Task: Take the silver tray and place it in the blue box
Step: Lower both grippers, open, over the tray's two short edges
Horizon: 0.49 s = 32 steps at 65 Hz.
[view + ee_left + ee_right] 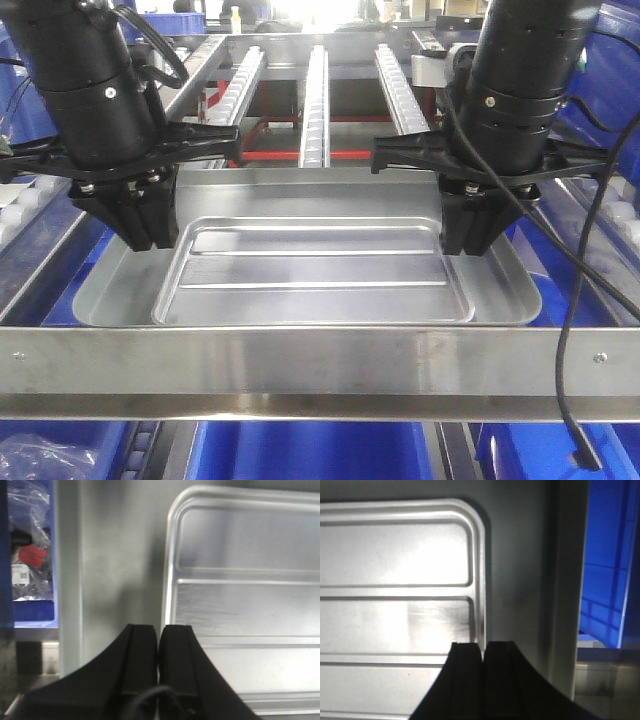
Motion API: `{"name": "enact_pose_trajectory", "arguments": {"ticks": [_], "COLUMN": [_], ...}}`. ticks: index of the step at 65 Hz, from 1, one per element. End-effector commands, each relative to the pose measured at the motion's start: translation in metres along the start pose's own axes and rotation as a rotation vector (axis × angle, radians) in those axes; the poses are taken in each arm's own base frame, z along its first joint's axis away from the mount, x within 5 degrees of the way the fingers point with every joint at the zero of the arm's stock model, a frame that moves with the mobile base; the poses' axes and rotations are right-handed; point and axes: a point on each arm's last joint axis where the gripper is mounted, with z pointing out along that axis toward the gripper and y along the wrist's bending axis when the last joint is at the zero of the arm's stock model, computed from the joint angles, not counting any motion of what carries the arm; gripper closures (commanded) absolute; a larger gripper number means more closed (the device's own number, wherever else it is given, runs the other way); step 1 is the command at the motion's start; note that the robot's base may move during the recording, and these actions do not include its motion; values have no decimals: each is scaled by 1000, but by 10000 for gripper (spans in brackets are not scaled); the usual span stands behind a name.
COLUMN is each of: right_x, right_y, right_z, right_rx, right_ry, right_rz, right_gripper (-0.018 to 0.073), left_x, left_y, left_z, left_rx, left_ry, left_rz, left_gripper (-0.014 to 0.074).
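beside both jaws sits the silver tray (320, 272) rim.

This looks like a factory or warehouse floor. The silver tray (310, 270) lies on a bare steel rack (330, 178). Behind the tray, three roller rails (316, 105) like those of a flow rack run off over a red frame (290, 155). In front of the tray a steel bar (300, 365) crosses. Blue plastic crates (300, 450) sit below and either side of the tray. The one to its left holds a clear bag (27, 555) with a printed label.
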Motion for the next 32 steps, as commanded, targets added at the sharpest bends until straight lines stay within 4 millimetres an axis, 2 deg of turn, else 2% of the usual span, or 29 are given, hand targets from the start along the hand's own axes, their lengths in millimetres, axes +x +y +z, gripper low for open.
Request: {"name": "enact_pose_trajectory", "arguments": {"ticks": [1, 32], "right_x": [-13, -11], "right_y": [4, 3], "right_z": [-25, -24], "right_rx": [-38, -26], "right_ry": [-96, -77], "right_rz": [-19, -19], "right_gripper": [502, 502], "left_x": [-12, -12], "left_y": [-8, -8], "left_z": [-22, -22], "left_rx": [63, 68], "left_ry": [-93, -92], "left_rz": [-11, -16], "left_gripper": [603, 603]}}
